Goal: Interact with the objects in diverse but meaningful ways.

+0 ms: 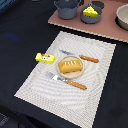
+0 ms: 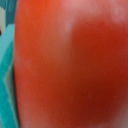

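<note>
**Tomato fills the wrist view; arm out of the exterior view**

The arm and its gripper do not show in the exterior view, so the arm's pose cannot be read. The wrist view is taken up almost wholly by one red tomato [image 2: 70, 65], blurred and very close to the camera, with a strip of teal along one edge. No fingers show there, so whether the gripper is open, closed or holding the tomato cannot be told.

Counted on the dark surface [image 1: 20, 35] in the exterior view: one pale striped placemat [image 1: 95, 85] in the middle, carrying one golden bread loaf [image 1: 69, 65] on one small round plate [image 1: 80, 72] at its centre. One yellow butter block [image 1: 45, 58] lies at the placemat's left edge, partly over it. One wooden-handled knife [image 1: 87, 58] lies just beyond the plate on the far side, and one wooden-handled fork [image 1: 67, 81] lies on its near side.

On one pinkish board [image 1: 107, 27] at the far right stand two grey pots: one saucepan [image 1: 67, 8] to the left, and one pot [image 1: 93, 15] with one yellow holed cheese wedge [image 1: 90, 11] in it. One pale bowl [image 1: 123, 17] is cut off at the right edge
</note>
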